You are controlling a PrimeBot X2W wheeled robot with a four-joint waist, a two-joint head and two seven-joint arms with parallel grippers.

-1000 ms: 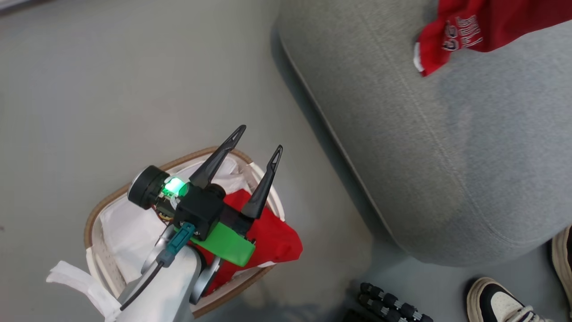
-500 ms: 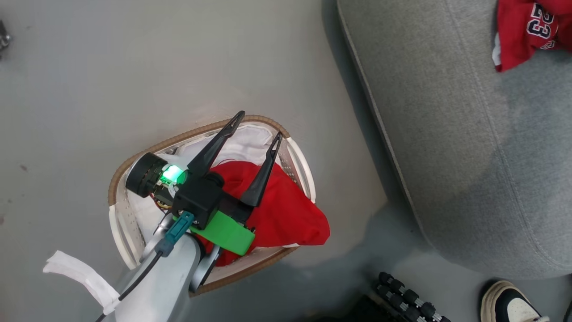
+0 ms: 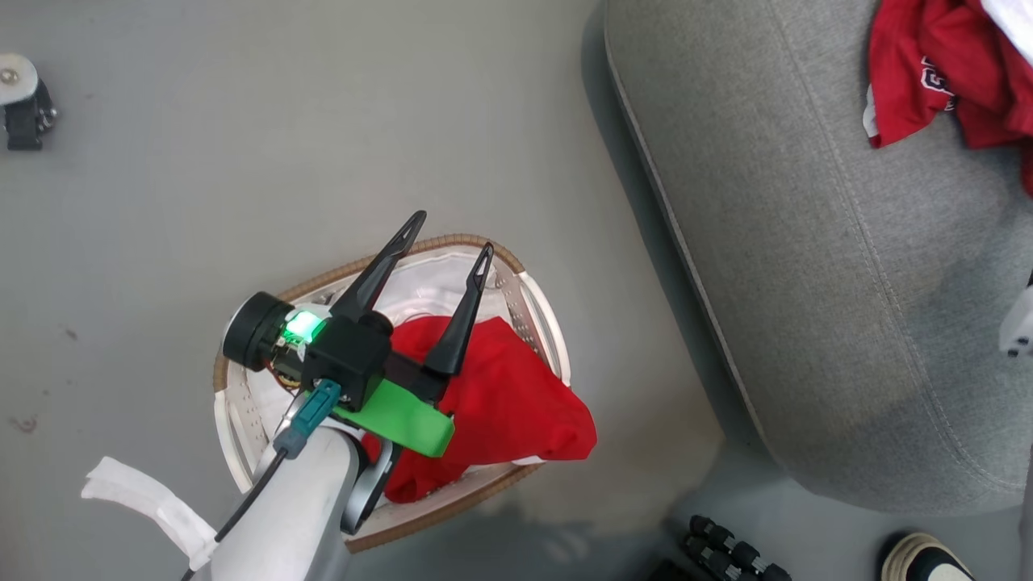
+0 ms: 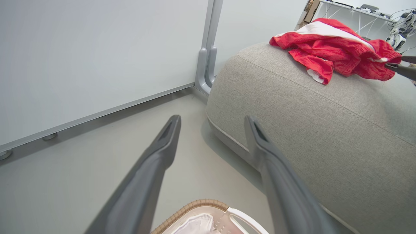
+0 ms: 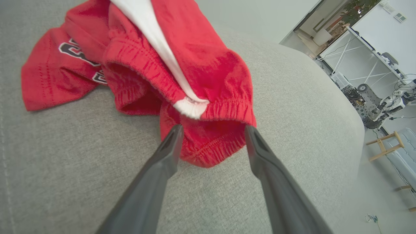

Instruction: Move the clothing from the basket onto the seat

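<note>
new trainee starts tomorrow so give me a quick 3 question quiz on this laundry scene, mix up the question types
1. True or false: a red garment lies in the basket.
2. The fingers of the right gripper are: A) clamped on the basket rim; B) spread apart at the waistband of the red shorts on the grey seat; C) shut in mid-air.
3. Fill in: the left gripper, fingers open and holding nothing, hovers above the ____.

Key: 1 true; 2 B; 3 basket.
</note>
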